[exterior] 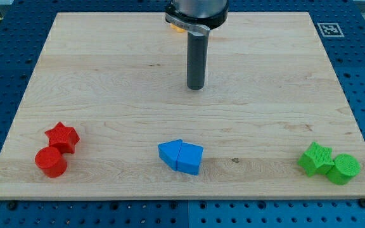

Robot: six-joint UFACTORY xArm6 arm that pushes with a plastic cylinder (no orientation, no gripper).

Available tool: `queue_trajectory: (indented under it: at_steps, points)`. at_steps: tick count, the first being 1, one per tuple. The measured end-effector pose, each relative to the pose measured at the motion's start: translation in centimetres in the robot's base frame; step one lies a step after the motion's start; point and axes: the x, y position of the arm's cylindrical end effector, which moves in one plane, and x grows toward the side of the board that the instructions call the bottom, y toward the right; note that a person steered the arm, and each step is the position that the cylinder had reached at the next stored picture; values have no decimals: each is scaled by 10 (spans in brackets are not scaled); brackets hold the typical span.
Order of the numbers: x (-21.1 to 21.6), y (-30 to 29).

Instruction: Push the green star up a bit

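My tip (196,87) is a bare rod end with no jaws to open or close, so it grasps nothing; it rests on the wooden board (106,82) near the middle of the upper half, touching no block. The green star (315,158) sits well away, near the corner at the view's bottom right, with the green cylinder (344,169) touching it on its right and slightly lower side. To do this push well, I judge that my tip should travel around to the board edge below the star, land centred under it, and then drive straight toward the view's top for a short stroke. An approach from the right would catch the cylinder and drag it along; an off-centre contact would likely spin the star sideways. The two blue blocks (181,157), pressed together at the bottom centre, lie near the route and need a wide berth. The red star (63,137) and red cylinder (51,162) at the bottom left are out of the way.
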Motion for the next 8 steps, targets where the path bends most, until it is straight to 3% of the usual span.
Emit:
queue_trajectory:
  at_steps: [2, 4, 8]
  points:
    - [16, 2]
    - [84, 25]
    - [141, 65]
